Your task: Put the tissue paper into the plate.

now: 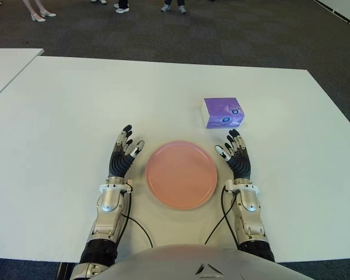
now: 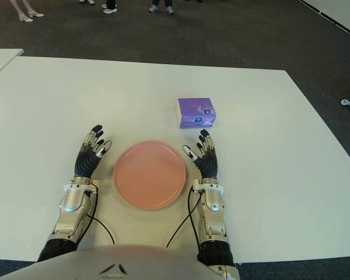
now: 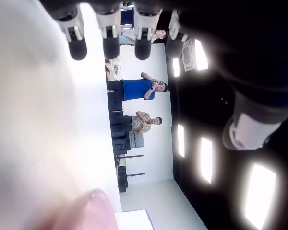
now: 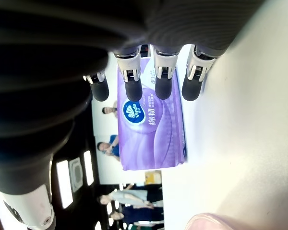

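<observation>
A purple tissue pack (image 1: 223, 112) lies on the white table (image 1: 64, 116), a short way beyond my right hand (image 1: 235, 153) and apart from it. The pink plate (image 1: 181, 174) sits between my two hands, with nothing in it. My right hand is open beside the plate's right rim, fingers stretched toward the tissue pack (image 4: 151, 127). My left hand (image 1: 123, 150) is open too, showing beside the plate's left rim and holding nothing.
A second white table (image 1: 6, 64) stands at the far left. Several people's feet (image 1: 38, 14) show on the dark carpet beyond the far table edge. A small white object (image 2: 345, 103) lies on the floor at the right.
</observation>
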Motion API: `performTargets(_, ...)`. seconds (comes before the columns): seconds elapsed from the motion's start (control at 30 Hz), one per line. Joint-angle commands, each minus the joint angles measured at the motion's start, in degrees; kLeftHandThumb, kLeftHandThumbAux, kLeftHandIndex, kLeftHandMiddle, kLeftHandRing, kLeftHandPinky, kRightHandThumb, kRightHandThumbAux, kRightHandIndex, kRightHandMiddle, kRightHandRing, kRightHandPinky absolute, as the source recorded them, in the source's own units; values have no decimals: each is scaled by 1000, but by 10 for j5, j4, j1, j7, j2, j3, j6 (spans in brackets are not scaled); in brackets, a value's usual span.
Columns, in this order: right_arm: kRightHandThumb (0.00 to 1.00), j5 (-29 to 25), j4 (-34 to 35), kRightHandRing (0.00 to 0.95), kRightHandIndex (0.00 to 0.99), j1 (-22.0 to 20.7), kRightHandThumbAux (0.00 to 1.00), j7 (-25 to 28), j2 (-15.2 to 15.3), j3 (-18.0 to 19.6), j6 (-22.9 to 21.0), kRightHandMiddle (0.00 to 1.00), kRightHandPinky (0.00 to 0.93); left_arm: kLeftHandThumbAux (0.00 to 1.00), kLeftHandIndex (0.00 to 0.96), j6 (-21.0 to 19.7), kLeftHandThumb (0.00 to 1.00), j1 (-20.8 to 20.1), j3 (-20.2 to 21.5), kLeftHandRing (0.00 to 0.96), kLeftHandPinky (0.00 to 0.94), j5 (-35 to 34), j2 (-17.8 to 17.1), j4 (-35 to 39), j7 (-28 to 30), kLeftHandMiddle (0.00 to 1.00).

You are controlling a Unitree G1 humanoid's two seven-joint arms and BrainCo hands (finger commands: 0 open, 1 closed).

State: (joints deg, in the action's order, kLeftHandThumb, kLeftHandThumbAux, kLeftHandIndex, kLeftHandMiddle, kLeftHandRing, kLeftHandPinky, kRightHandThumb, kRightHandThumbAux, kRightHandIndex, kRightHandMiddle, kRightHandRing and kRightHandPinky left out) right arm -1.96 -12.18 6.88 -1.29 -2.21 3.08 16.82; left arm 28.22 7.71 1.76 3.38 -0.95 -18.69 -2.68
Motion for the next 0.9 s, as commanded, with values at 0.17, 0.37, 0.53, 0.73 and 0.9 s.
performTargets(0.17, 149, 1, -26, 2, 0, 28, 721, -2, -2, 0, -25, 15, 37, 523, 0, -18, 0, 15, 0, 0, 0, 11, 1, -25, -17, 0)
performTargets(0.37, 152, 1, -24, 5, 0, 28, 722, -3, -3, 0, -28, 18, 37, 523, 0, -17, 0, 15, -1, 0, 0, 14, 0, -24, -20, 0)
performTargets(0.53, 155, 1, -24, 4, 0, 28, 726, -4, -3, 0, -29, 16, 37, 524, 0, -16, 0, 14, -2, 0, 0, 13, 0, -24, -20, 0)
performTargets(0.73, 157, 1, -23, 6, 0, 28, 727, -5, -4, 1, -29, 17, 44, 525, 0, -17, 0, 14, -1, 0, 0, 13, 0, -22, -20, 0)
performTargets(0.9, 159, 2, -23, 7, 0, 27, 728, -5, -3, 0, -30, 19, 45, 527, 0, -16, 0, 12, -1, 0, 0, 14, 0, -24, -21, 0)
